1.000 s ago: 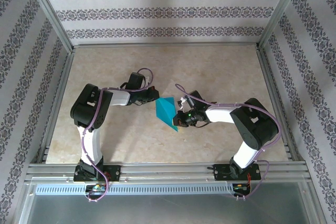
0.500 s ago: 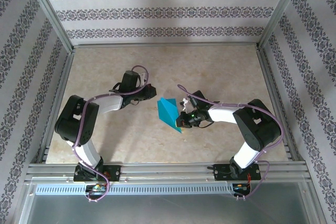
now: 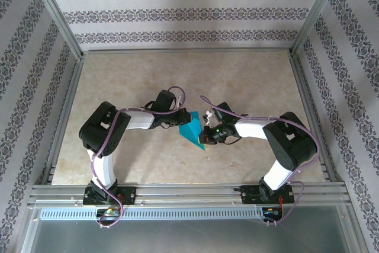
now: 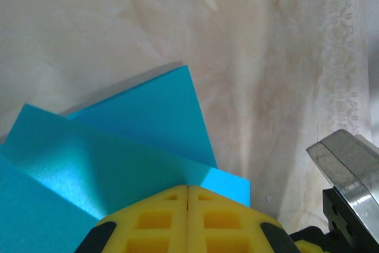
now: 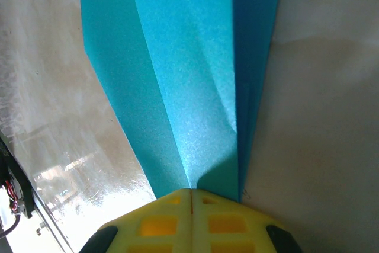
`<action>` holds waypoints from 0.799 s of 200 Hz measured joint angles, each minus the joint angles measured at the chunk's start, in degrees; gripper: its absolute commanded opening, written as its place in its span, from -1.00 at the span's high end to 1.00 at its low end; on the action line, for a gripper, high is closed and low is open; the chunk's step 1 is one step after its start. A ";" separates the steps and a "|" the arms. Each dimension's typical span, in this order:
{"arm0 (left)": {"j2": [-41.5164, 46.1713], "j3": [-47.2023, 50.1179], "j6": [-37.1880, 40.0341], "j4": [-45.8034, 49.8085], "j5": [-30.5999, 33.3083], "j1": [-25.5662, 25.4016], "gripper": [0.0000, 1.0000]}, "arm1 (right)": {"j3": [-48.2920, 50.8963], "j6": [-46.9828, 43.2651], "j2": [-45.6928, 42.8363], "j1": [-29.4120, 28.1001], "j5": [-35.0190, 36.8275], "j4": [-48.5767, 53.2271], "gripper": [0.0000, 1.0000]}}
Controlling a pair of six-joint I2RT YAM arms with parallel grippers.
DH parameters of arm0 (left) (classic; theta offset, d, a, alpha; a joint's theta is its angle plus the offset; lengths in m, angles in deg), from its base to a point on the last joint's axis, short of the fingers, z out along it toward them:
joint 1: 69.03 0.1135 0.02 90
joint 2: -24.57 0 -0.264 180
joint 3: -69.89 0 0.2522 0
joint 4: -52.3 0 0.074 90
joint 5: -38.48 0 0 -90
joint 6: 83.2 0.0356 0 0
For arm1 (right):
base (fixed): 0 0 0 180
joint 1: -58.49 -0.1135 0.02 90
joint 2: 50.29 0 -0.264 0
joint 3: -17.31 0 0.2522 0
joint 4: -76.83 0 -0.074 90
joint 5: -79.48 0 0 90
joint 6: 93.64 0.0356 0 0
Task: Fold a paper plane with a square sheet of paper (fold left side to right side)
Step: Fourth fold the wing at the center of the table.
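Observation:
The square sheet of paper (image 3: 192, 131) lies folded into a small teal-blue creased shape at the middle of the table, between the two arms. My left gripper (image 3: 182, 118) is shut, and its yellow fingertips (image 4: 172, 205) rest on the paper's upper left part, where layered flaps of paper (image 4: 118, 146) spread out ahead of them. From the other side my right gripper (image 3: 205, 134) is also shut, tips down on the paper's right edge. In the right wrist view a long crease of the paper (image 5: 189, 87) runs straight up from the right gripper (image 5: 190, 190). The left gripper (image 4: 188, 188) shows no paper between its pads.
The beige marbled table (image 3: 237, 81) is bordered by aluminium rails (image 3: 71, 117) and patterned walls. A metal part of the right arm (image 4: 346, 167) sits close to the left gripper's right side. Open tabletop lies behind and beside the paper.
The left arm swung out to the left, then came back, and its shut gripper now sits on the paper's upper left. The paper looks flatter. The right gripper has barely moved.

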 measured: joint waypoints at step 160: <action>-2.43 -1.60 1.55 1.46 1.29 0.00 1.00 | -4.85 6.49 -3.58 0.57 -2.14 0.68 1.00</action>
